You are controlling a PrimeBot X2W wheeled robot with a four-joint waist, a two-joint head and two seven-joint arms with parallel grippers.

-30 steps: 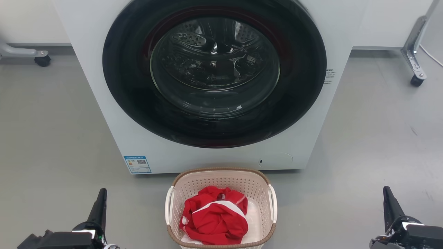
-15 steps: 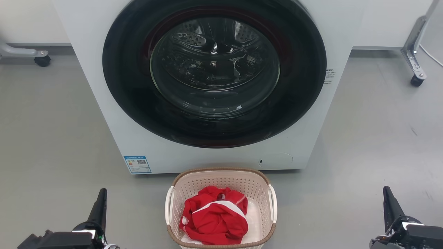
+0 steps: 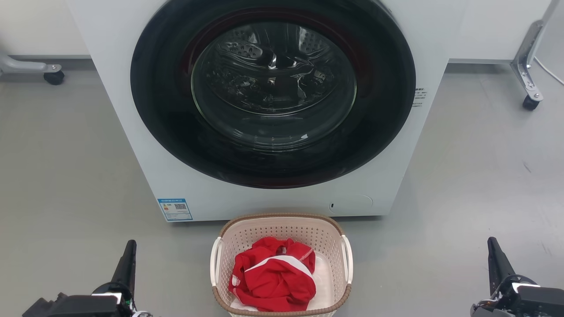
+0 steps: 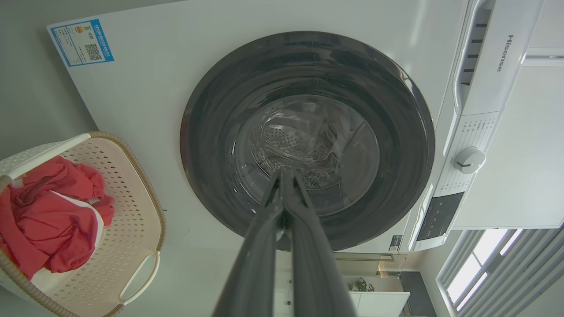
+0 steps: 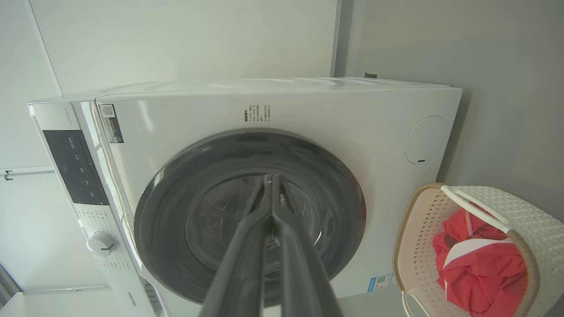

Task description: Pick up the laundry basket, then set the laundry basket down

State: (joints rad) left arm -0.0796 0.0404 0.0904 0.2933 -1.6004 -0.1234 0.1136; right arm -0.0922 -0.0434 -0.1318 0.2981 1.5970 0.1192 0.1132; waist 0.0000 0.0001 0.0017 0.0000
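Observation:
The laundry basket (image 3: 282,229) stands on the grey floor just in front of the washer, cream with a brown rim and white side handles, holding a red and white garment (image 3: 273,275). It also appears as the laundry basket (image 4: 132,185) at the left of the left wrist view and the laundry basket (image 5: 423,220) at the right of the right wrist view. My left gripper (image 3: 130,246) is at the lower left, well left of the basket, shut and empty. My right gripper (image 3: 491,244) is at the lower right, far right of the basket, shut and empty. Each wrist view shows its fingers pressed together: left gripper (image 4: 282,174), right gripper (image 5: 269,179).
A white front-loading washer (image 3: 176,176) with a dark round door (image 3: 273,92) stands directly behind the basket. Caster legs of metal frames sit at the far left (image 3: 53,77) and far right (image 3: 530,102). Open grey floor lies on both sides of the basket.

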